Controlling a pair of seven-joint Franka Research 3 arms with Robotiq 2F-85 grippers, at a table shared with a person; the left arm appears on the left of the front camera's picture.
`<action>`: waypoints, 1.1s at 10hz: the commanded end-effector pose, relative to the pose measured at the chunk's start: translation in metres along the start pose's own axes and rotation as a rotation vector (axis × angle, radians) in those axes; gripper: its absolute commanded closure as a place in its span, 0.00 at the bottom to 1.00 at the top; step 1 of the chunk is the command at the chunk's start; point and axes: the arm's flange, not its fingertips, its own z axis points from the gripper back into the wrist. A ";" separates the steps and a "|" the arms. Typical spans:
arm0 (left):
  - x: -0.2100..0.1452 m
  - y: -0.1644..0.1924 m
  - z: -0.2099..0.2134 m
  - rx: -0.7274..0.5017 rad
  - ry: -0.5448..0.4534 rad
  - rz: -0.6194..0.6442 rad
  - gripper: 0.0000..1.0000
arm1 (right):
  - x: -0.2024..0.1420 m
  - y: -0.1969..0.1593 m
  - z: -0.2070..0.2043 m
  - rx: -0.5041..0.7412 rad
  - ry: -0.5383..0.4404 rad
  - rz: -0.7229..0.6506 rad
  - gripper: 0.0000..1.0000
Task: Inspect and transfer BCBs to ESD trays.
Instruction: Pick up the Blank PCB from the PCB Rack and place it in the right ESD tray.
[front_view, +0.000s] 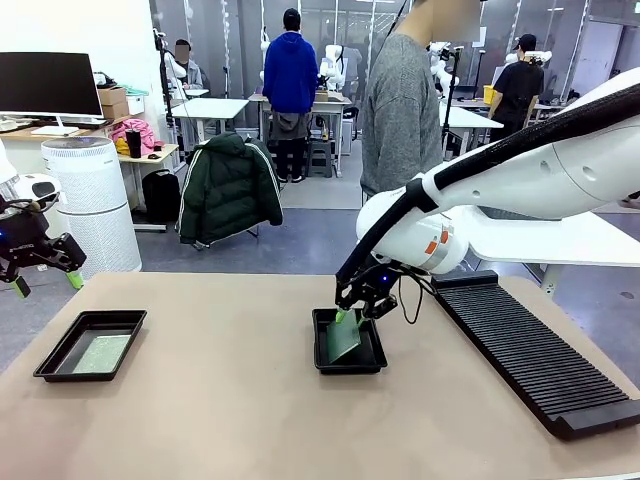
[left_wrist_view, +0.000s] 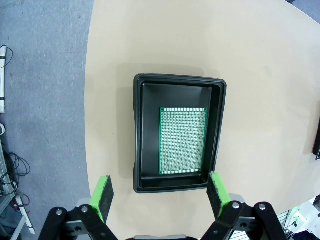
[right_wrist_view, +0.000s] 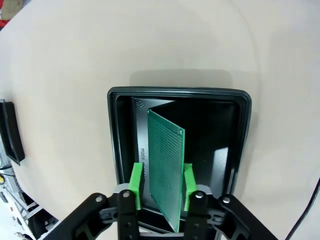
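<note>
Right claw (right_wrist_view: 161, 181) reaches down into tray (right_wrist_view: 240, 135), pads loosely flanking tilted board (right_wrist_view: 165, 155).

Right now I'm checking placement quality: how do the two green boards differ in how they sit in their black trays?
The left board lies flat on its tray floor, nothing near it. The right board stands tilted on edge in its tray, between the right gripper's fingers. Both are green perforated rectangles in matching black trays.
</note>
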 end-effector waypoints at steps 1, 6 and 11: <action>-0.001 0.002 -0.003 -0.010 -0.014 -0.018 0.00 | 0.006 0.020 0.007 -0.094 0.018 0.005 0.47; -0.001 0.002 -0.003 -0.010 -0.014 -0.018 0.00 | 0.010 0.052 0.014 -0.283 0.031 0.017 0.16; -0.001 0.002 -0.003 -0.010 -0.014 -0.018 0.00 | 0.002 0.054 0.027 -0.300 0.017 0.027 0.00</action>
